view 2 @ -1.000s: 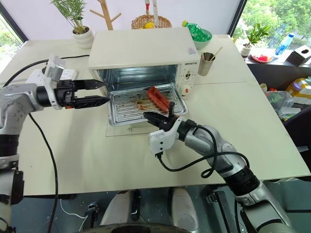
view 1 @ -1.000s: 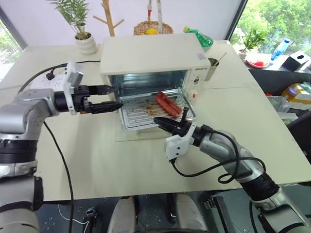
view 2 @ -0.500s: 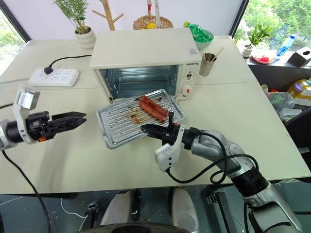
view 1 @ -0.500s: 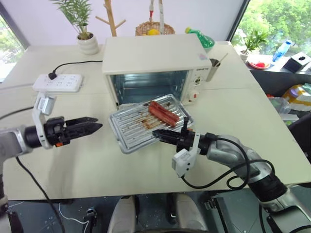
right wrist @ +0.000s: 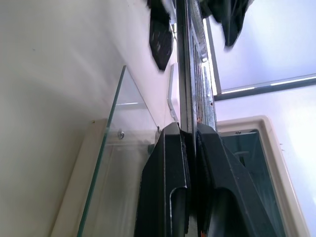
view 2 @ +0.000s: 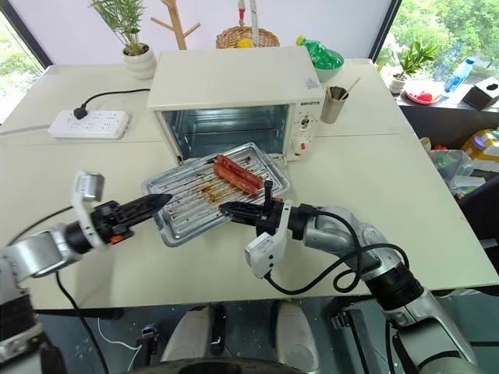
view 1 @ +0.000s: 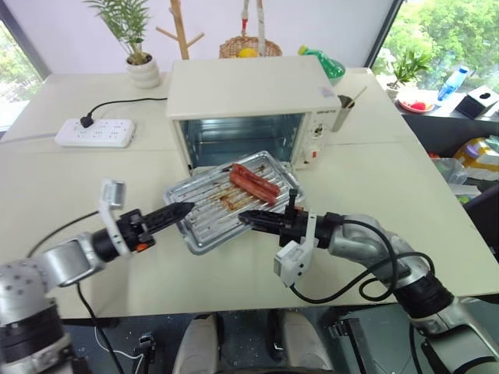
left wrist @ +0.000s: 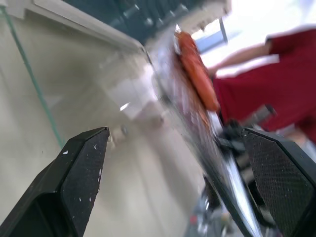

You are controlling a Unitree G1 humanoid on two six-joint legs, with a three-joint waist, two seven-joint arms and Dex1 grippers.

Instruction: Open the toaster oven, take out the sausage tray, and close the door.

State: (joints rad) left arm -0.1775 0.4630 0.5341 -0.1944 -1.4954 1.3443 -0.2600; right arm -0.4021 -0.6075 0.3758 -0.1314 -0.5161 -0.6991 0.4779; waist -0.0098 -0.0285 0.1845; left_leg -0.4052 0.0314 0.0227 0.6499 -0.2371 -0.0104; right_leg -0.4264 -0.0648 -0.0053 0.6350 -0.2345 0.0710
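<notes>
Right pincer point(view 1: 248, 219) was clamped on the near rim of the tray point(view 1: 210, 206), held out before the oven point(view 1: 249, 97); stiff, light, slick metal. Left pincer point(view 1: 181, 212), wide apart, straddled its other edge.

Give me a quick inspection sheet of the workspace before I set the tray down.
Surface: cream table, bare in front of the oven.
Job's things: toaster oven, door open flat; sausage tray out, two sausages on it.
Clutter: power strip, potted plant, basket, metal cup.
Grippers: right gripper shut on tray's near rim; left gripper open at its left edge.
Cables: black strip cord.
Surroundings: windows, greenery.
</notes>
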